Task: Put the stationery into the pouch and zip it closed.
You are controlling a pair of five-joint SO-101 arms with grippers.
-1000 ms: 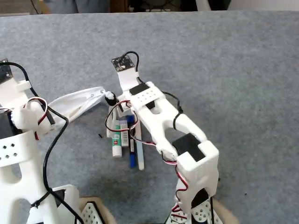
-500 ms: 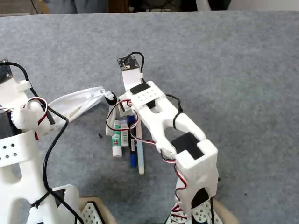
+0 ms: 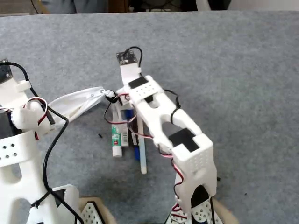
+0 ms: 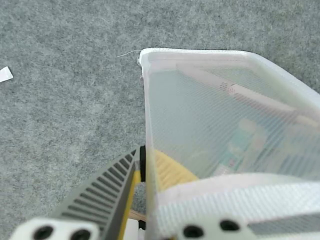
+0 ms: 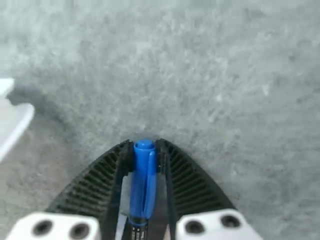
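**Blue pen (image 5: 142, 175), bound for pouch (image 4: 210, 125)**

Worktop (image 3: 243, 70): grey, carries everything.
Pouch: white mesh, one edge clamped in my left fingers (image 4: 107, 187). I judge it best held steady, mouth lifted, while the pen enters lengthwise.
Contents: shapes show through the mesh; inside or behind, I cannot tell.
Loose near the pouch: white pen (image 3: 142, 161), green-and-white stick (image 3: 116, 140).
Blue pen: clamped between my right fingers (image 5: 100, 185), above the worktop.

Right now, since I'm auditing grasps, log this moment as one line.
left gripper: shut on pouch | right gripper: shut on blue pen | glue stick, white pen: lying on table
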